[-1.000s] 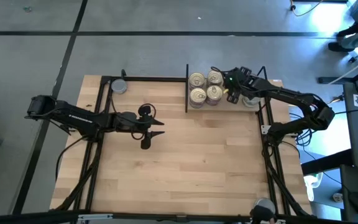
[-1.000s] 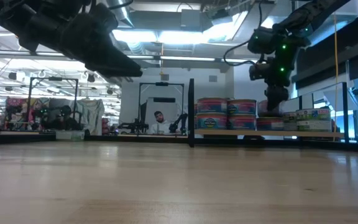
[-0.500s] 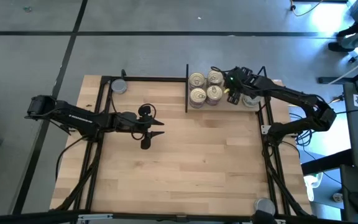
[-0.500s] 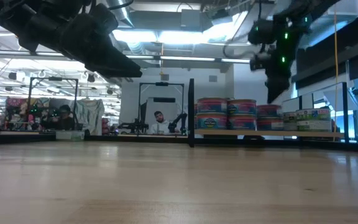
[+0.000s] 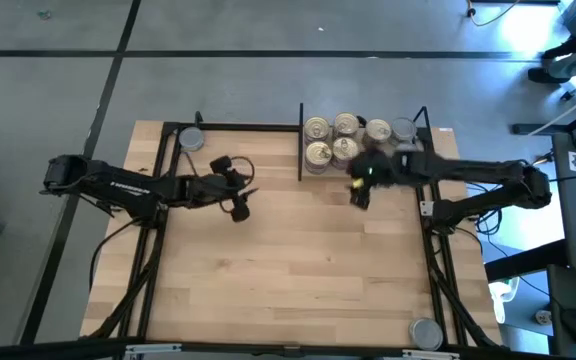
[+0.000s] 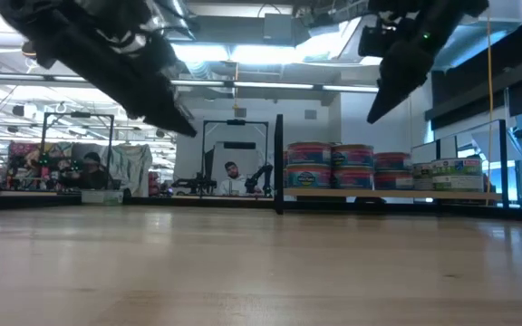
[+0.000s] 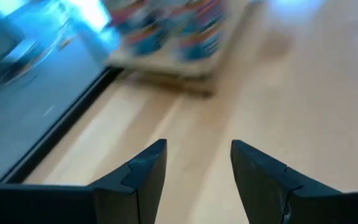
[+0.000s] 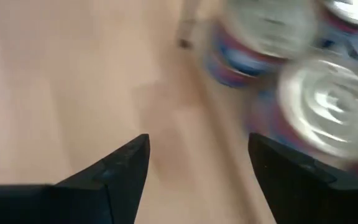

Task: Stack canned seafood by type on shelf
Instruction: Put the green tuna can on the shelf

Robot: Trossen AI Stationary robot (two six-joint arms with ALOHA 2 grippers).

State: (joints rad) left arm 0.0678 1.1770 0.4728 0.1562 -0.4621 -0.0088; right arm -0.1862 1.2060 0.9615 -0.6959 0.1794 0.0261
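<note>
Both my hands hang empty over the bench, with the cans sitting on the shelf at the far side.

My right hand (image 5: 358, 193) hovers just in front of the shelf (image 5: 368, 165), fingers (image 8: 114, 177) spread wide with nothing between them. My left hand (image 5: 238, 203) is out over the bare wood of the bench (image 5: 298, 280), well apart from the cans, its fingers (image 7: 138, 177) parted by a moderate gap and also empty. On the shelf, right of the black divider (image 5: 300, 140), the gold-lidded cans (image 5: 330, 140) sit in a tight cluster, stacked two high in the low view. A grey-lidded can (image 5: 402, 130) stands at the right end of that row. Another grey-lidded can (image 5: 191, 139) sits alone at the far left corner, and one more (image 5: 428, 333) near the bench's near right corner.
</note>
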